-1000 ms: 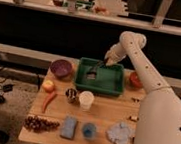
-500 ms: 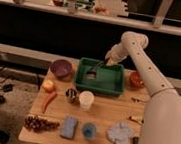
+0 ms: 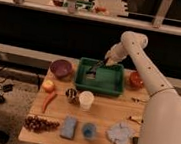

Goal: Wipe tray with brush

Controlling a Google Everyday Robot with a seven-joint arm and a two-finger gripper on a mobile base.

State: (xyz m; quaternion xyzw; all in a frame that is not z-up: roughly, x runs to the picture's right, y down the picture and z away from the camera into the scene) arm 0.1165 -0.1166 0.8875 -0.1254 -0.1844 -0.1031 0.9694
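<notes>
Gripper (image 3: pixel 107 61): you see it over the tray's far edge, letting go of the brush.
Brush (image 3: pixel 95 68): angled down into the tray.
Tray (image 3: pixel 112 90): far centre of the table.

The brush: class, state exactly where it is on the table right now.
In the camera view, the brush leans under the opening end effector over the back-left part of the green tray, its head reaching down to the tray floor, right of the purple bowl.
</notes>
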